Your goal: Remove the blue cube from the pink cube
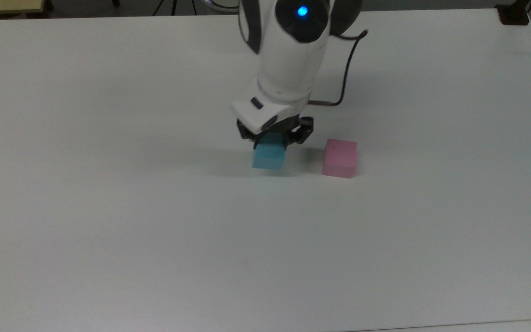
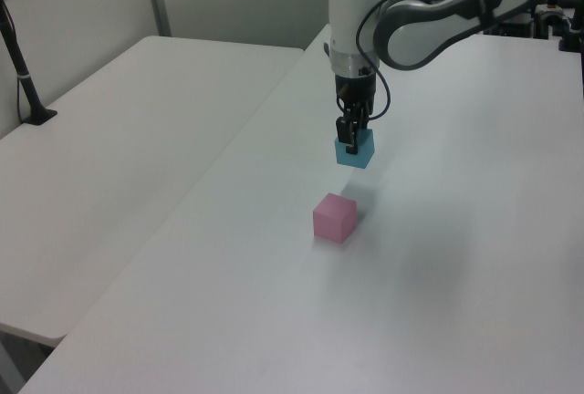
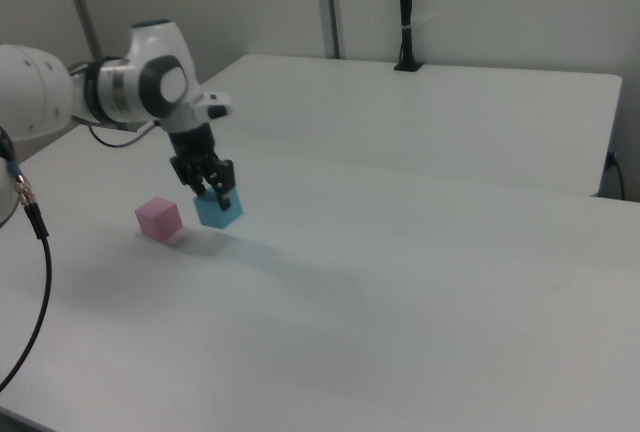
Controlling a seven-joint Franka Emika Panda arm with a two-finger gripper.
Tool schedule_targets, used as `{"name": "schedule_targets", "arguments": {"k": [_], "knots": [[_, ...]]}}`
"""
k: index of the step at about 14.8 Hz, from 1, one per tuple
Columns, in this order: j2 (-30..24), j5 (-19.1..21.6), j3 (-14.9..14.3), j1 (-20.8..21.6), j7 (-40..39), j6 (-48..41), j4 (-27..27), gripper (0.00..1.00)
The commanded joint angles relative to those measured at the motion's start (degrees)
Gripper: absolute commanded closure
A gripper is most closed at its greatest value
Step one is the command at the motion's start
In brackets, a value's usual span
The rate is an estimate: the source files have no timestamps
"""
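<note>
My gripper (image 1: 271,138) (image 2: 352,136) (image 3: 214,192) is shut on the blue cube (image 1: 269,157) (image 2: 355,150) (image 3: 219,211), which hangs just above the white table (image 1: 109,207). The cube sits slightly tilted between the fingers. The pink cube (image 1: 339,158) (image 2: 334,218) (image 3: 159,218) rests alone on the table with nothing on top, to the top view's right of the blue cube and about a cube's width away from it.
A black cable (image 1: 346,69) runs from the wrist over the table behind the cubes. A second white table (image 2: 137,120) (image 3: 420,112) adjoins this one. A dark post (image 2: 23,75) (image 3: 403,12) stands on that second table.
</note>
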Motion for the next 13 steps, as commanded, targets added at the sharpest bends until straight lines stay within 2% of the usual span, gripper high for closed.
{"name": "schedule_targets", "arguments": {"k": [1,2,4,5,6,7,11,13], "knots": [[1.74,-1.15,-0.26,-2.90,-1.30,4.47,-1.38,0.64],[2.17,-1.15,-0.26,-3.69,-1.39,4.56,-1.30,0.56],[2.61,-1.32,-0.35,-4.23,-1.39,4.82,-1.30,0.52],[2.70,-1.32,-0.35,-4.23,-1.39,4.91,-1.30,0.45],[2.62,-1.32,-0.35,-4.31,-1.30,4.83,-1.38,0.27],[2.44,-1.32,-0.35,-4.31,-1.13,4.56,-1.30,0.00],[-0.97,-1.32,-0.35,-4.05,-1.30,3.25,-0.95,0.00],[-5.53,-1.32,-0.35,-3.44,-0.95,-0.33,-1.03,0.00]]}}
